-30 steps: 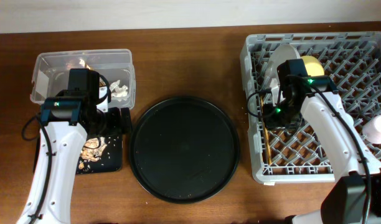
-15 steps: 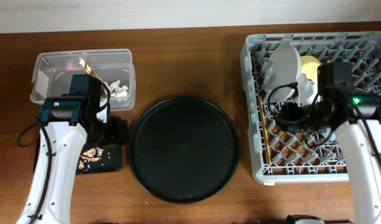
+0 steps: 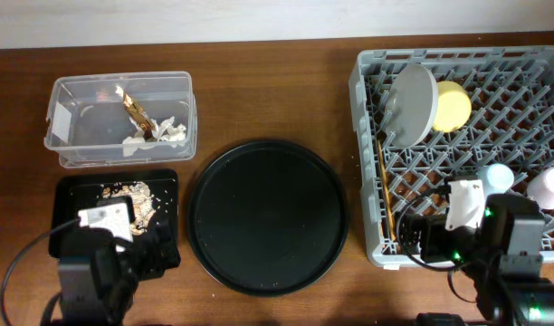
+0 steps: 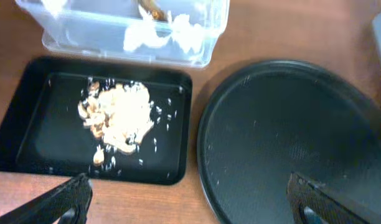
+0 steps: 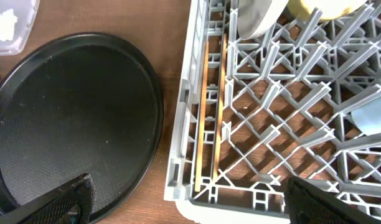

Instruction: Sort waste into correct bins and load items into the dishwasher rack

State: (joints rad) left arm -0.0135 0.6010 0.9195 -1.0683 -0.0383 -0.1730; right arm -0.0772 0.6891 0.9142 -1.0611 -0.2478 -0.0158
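The clear tub [image 3: 119,118] holds white tissue [image 3: 159,134] and a brown-gold wrapper [image 3: 137,113]. Beige food scraps [image 4: 119,115] lie in the shallow black tray [image 4: 28,106]. Inside the grey rack [image 3: 367,163] a pale plate [image 3: 411,104] stands on edge beside a yellow bowl [image 3: 451,104]. A light-blue cup [image 3: 496,177] and a pink cup [image 3: 549,186] sit at its right. The chopsticks [image 5: 209,112] lie along its left wall. My left gripper [image 4: 187,199] is open and empty, near the black tray's front edge. My right gripper [image 5: 190,199] is open and empty over the rack's front-left corner.
A large round black tray [image 3: 268,215] lies between the bins and the rack, with nothing on it. Both arms are raised at the table's near edge. Bare brown wood shows around the containers.
Both arms have drawn back toward the near edge. The right gripper rose above the rack and its jaws spread wide. The light-blue cup now shows in the rack.
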